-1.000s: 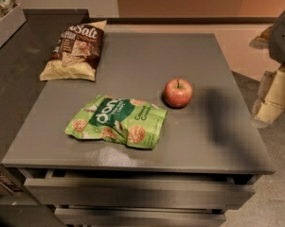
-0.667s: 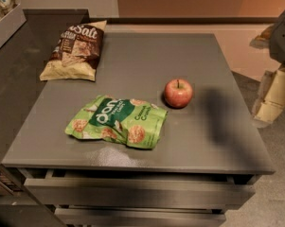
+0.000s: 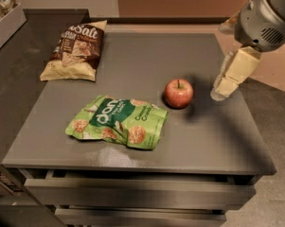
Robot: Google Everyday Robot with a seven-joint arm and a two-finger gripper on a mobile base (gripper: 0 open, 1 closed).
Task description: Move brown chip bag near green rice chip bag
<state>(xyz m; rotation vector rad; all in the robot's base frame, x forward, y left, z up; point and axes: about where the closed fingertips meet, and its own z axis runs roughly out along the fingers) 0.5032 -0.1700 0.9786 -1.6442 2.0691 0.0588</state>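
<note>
The brown chip bag (image 3: 75, 51) lies flat at the far left of the grey table (image 3: 213, 141), with its cream edge toward the front. The green rice chip bag (image 3: 118, 122) lies flat near the table's front, left of centre, well apart from the brown bag. My gripper (image 3: 219, 92) hangs above the right side of the table, just right of the red apple, far from both bags. It holds nothing that I can see.
A red apple (image 3: 179, 93) stands between the green bag and the gripper. A dark counter (image 3: 14, 84) adjoins the table on the left, with a tray (image 3: 4, 25) at its far left corner. Drawers (image 3: 137, 193) sit below the table's front edge.
My gripper has moved left and inward, from beyond the table's right edge to above its right side near the apple. The bags and apple have not moved.
</note>
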